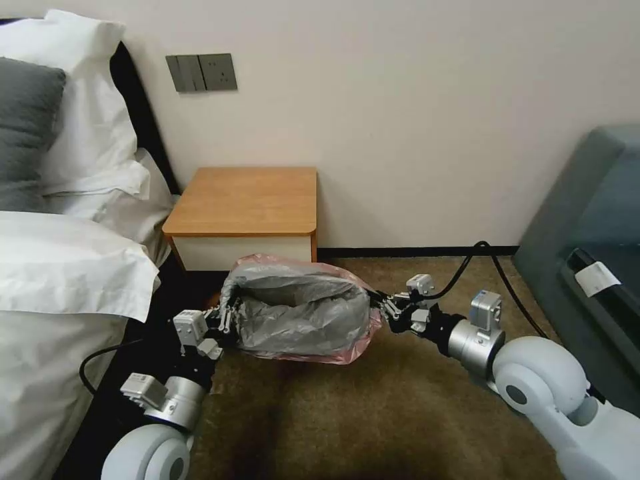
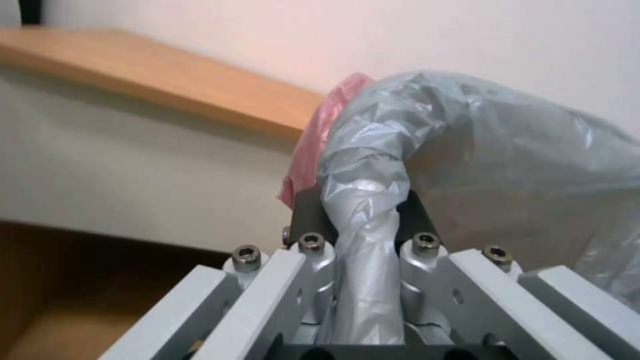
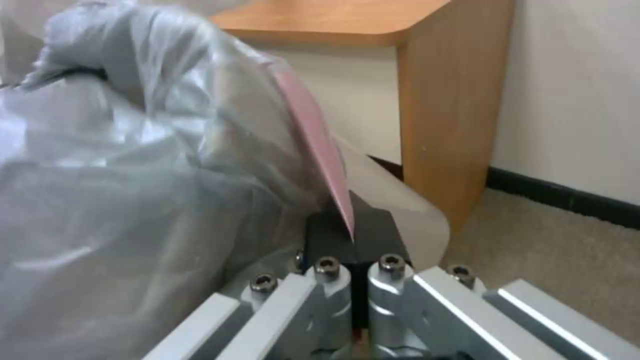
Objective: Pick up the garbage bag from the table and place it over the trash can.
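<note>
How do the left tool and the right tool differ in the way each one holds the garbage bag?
The left tool pinches a thick twisted rope of grey plastic, whereas the right tool clamps a thin, flat pink edge. The left tool holds the garbage bag on its bed side; the right tool holds the opposite side. Both are shut on the bag, stretching it open in front of the table.

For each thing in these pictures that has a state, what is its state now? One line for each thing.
garbage bag: off the table, held spread open between both grippers, in front of the table.
left gripper: jaws shut on a bunched part of the bag's rim.
right gripper: jaws shut on the bag's pink edge.
table: top bare, drawer shut.
trash can: hidden by the bag; cannot tell.
</note>
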Available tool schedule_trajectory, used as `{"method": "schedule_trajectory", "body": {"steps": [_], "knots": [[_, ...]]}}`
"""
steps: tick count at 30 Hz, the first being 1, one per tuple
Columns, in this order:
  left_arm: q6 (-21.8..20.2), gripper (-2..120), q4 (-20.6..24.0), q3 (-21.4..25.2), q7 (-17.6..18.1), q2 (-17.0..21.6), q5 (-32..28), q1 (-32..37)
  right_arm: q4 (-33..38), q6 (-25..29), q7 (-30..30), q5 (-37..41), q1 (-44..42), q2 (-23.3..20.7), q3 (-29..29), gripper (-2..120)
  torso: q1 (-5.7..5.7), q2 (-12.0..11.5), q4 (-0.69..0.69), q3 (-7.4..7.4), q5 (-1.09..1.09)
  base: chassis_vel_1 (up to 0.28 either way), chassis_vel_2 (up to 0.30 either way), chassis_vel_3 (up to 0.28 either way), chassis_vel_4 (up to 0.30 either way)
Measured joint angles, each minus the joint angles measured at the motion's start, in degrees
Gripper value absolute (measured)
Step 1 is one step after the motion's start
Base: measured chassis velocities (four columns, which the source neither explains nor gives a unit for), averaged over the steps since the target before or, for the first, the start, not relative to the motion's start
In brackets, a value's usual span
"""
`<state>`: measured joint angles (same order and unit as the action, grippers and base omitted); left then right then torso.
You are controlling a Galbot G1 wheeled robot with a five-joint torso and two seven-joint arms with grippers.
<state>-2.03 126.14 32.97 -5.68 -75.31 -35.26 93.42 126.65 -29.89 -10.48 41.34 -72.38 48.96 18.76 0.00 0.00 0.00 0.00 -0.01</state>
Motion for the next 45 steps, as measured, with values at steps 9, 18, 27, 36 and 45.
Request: {"method": "schedule_trajectory", "body": {"steps": [9, 18, 27, 36, 45], "knots": [[-3.45, 7, -0.83, 0.14, 3.17, 0.02, -6.39, -1.89, -0.32, 3.42, -1.95, -7.81, -1.04, 0.69, -1.27, 0, 0.0, 0.0, 0.0, 0.0, 0.01, 0.0, 0.0, 0.0, 0.0], [-6.3, 7, -0.57, 0.84, 4.36, 0.43, -11.77, -2.31, -6.84, 17.9, -6.09, -21.87, -0.05, 2.07, -2.36, 0, 0.0, 0.0, 0.0, 0.0, 0.01, 0.0, 0.0, 0.0, 0.0], [-7.07, 7, 0.24, 0.89, 4.68, 0.43, -12.77, -2.36, -10.95, 25.28, -6.75, -28.34, 1.55, 4.06, -4.35, 0, 0.0, 0.0, 0.0, 0.0, 0.01, 0.0, 0.0, 0.0, 0.0], [-7.55, 7, 1.29, 1.65, 4.63, 0.49, -14.63, -2.06, -13.11, 27.83, -6.1, -31.47, 3.2, 5.34, -6.01, 0, 0.0, 0.0, 0.01, 0.0, 0.01, 0.0, 0.0, 0.0, 0.0], [-7.61, 7, 1.3, 1.76, 4.28, 0.56, -15.2, -2.11, -14.75, 29.02, -5.11, -33.85, 3.57, 6.33, -7.15, 0, 0.0, 0.0, 0.0, 0.0, 0.0, 0.0, 0.0, 0.0, 0.0]]}}
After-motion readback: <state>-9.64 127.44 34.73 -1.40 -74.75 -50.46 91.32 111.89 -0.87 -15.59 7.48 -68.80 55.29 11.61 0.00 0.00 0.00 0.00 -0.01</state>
